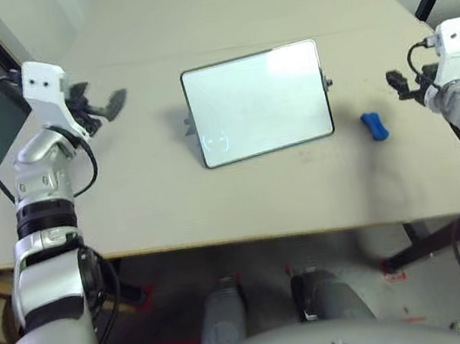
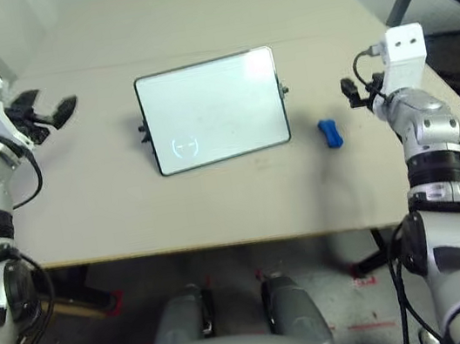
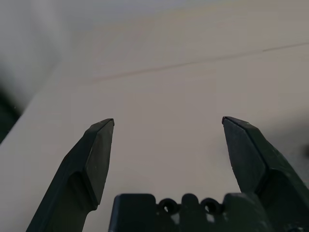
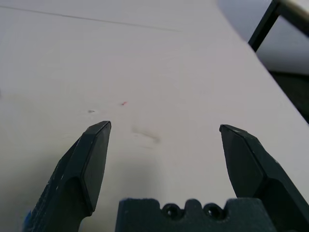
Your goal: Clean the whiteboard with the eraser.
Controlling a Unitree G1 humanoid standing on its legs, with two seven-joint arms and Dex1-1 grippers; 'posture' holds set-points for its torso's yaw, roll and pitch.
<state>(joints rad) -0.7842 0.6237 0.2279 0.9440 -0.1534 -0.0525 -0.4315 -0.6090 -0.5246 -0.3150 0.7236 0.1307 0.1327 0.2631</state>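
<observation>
Propped up: whiteboard (image 1: 257, 103) | eraser (image 1: 373, 126) beside | left pincer (image 3: 168, 122) wide | right pincer (image 4: 165, 126) wide

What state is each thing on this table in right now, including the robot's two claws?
whiteboard: propped on its stand, surface wiped clean, only a small circle of reflected light showing.
eraser: lying loose on the table, beside the board on the robot's right, not held.
left gripper: open, empty, over bare table.
right gripper: open, empty.

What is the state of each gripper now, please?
Left gripper: open, holding nothing.
Right gripper: open, holding nothing; the eraser lies on the table.
</observation>
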